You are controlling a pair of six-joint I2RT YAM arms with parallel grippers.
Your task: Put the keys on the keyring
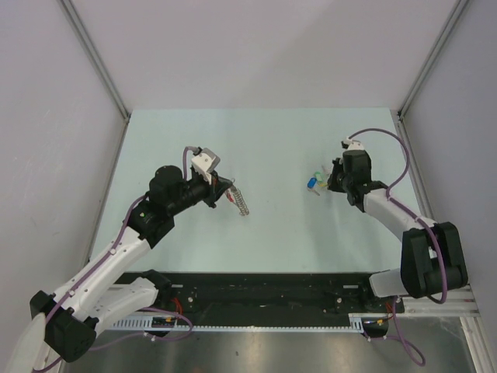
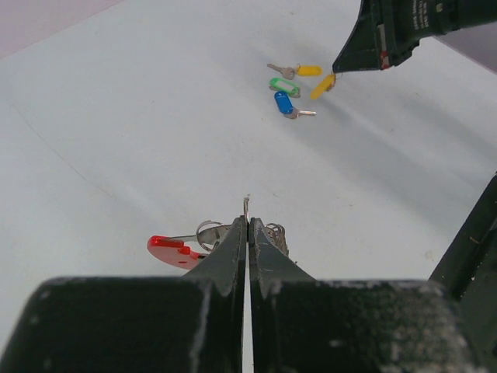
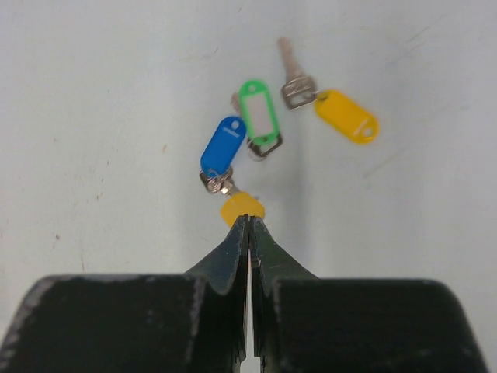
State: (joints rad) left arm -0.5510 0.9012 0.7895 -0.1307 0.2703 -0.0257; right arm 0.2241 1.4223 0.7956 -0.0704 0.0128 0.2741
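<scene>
My left gripper (image 2: 248, 221) is shut on the keyring's thin metal ring, which pokes up between the fingertips. The red loop (image 2: 172, 250) sticks out to their left and the grey chain (image 2: 276, 235) to their right; in the top view the chain (image 1: 242, 203) trails toward the table's middle. My right gripper (image 3: 248, 220) is shut on the yellow head of one key (image 3: 243, 207), low over the table. Just beyond it lie a blue-headed key (image 3: 224, 146), a green-headed key (image 3: 257, 116) and a second yellow-headed key (image 3: 347, 116). No black-headed key shows.
The pale green table (image 1: 264, 148) is walled by grey panels at the back and both sides. A black rail (image 1: 264, 291) runs along the near edge between the arm bases. The right gripper (image 2: 373, 39) appears at the top right of the left wrist view.
</scene>
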